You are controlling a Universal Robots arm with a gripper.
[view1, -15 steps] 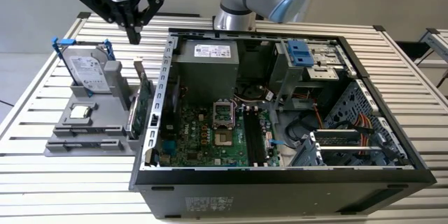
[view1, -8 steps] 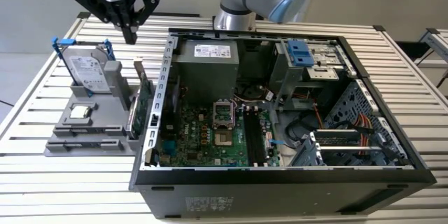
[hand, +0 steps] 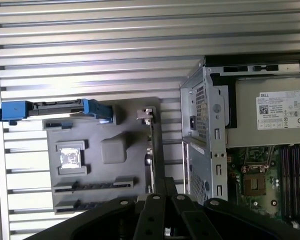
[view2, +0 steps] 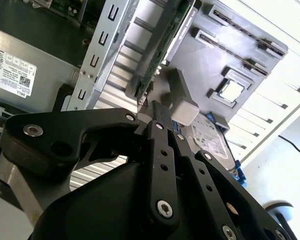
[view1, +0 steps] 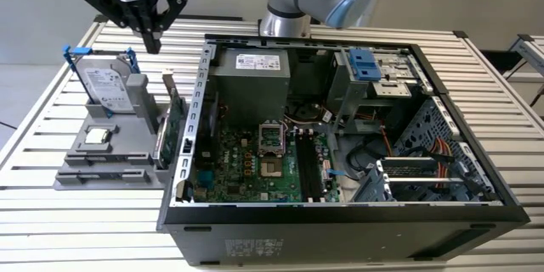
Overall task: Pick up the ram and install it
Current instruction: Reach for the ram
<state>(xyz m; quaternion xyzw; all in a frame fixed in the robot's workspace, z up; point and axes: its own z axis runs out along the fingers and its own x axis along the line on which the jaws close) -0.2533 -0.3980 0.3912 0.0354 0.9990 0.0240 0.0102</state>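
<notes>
**A:** What are the large bodies, by material and form?

**B:** Largest is a surface (view1: 76, 221) of pale metal slats, ribbed lengthwise. On it lies one black sheet-metal computer case (view1: 340, 227), box-shaped, open side up. Inside are a green motherboard (view1: 255, 170), a plain grey power-supply box (view1: 255, 87) and a perforated drive cage (view1: 425, 132). Just beside the case, at the exterior view's left, sits one matte grey moulded fixture (view1: 106, 184), stepped and blocky.

**A:** What does the fixture carry?

**B:** One silver hard drive (view1: 109, 87) in a blue frame stands on edge. One green expansion card (view1: 173, 128) with a metal bracket stands upright along the fixture edge nearest the case. One small, square, shiny processor chip (view1: 99, 136) lies flat in a recess. Two long narrow ram sticks stand in holders across the fixture's other end.

**A:** The hand?

**B:** It is built of black, jointed, bolted links. The hand (view1: 153, 46) hangs above the fixture, apart from everything on it, with its fingertips pressed together in both wrist views.

**A:** The ram?

**B:** It is in the holders on the fixture. The memory slots (view1: 307, 167) read as dark parallel strips on the motherboard, and I cannot make out whether a stick sits in one.
</notes>
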